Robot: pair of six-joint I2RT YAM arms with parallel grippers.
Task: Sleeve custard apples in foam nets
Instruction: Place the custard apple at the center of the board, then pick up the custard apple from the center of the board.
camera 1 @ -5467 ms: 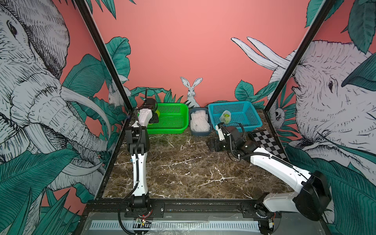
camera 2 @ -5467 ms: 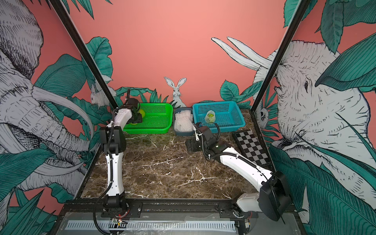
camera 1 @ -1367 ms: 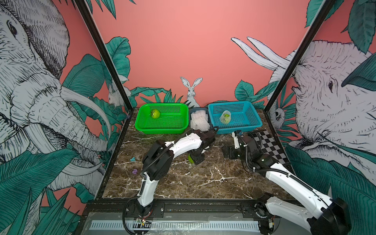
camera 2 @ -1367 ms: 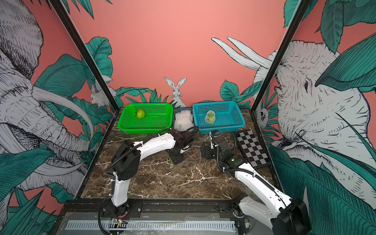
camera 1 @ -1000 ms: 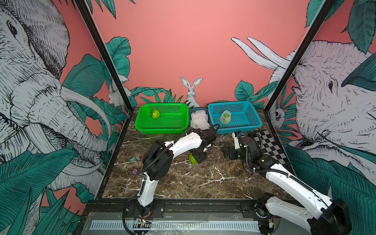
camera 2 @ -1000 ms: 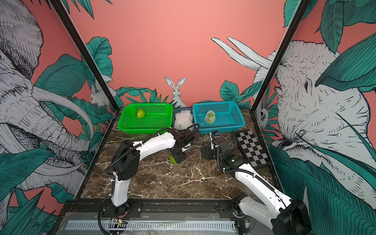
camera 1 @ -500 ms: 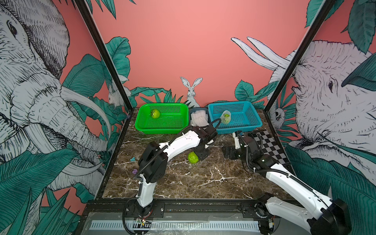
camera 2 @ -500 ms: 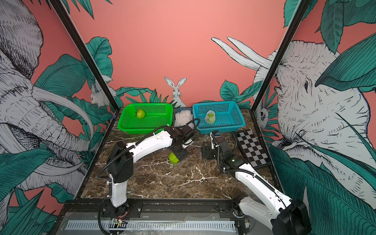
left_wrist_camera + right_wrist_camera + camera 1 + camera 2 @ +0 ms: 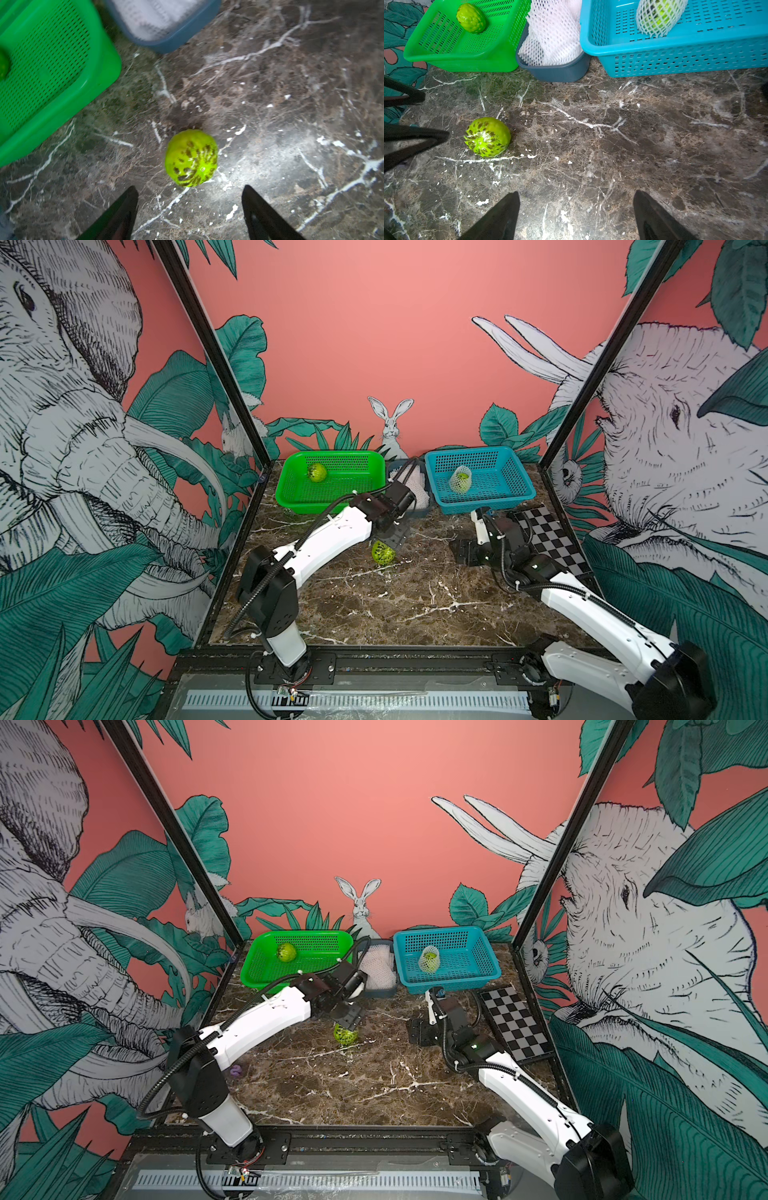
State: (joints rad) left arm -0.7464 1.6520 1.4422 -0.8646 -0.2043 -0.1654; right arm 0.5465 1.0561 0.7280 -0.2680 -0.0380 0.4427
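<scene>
We found the marble table [image 9: 395, 605] filling most of the scene. Along its far edge sat the green basket [image 9: 307, 504] and the blue basket [image 9: 486, 504]. A checkerboard [image 9: 548, 539] lay flat in front of the blue basket, toward the right wall. Close between the two baskets stood a grey tub [image 9: 560, 72], stuffed with spare foam nets [image 9: 552, 35].

The left gripper [image 9: 190, 190] hung just over the loose custard apple [image 9: 382, 552]. Its jaws were spread wide and gripped nothing. In the left wrist view the fruit lay on the marble just beyond the two fingertips, touching neither. The right gripper [image 9: 576, 194] hovered low over bare marble in front of the blue basket. It too gaped wide and was empty, well to the side of that fruit.

The loose custard apple rested unsleeved on the table in front of the grey tub, its dark-patched end turned up. A second custard apple [image 9: 317, 472] sat bare in the green basket, near its far left corner. The sleeved custard apple [image 9: 460, 480] stood in the blue basket, wrapped in a white mesh sleeve [image 9: 641, 12].

Smallest of all, we noticed a purple scrap [image 9: 236, 1071] on the marble beside the left arm.
</scene>
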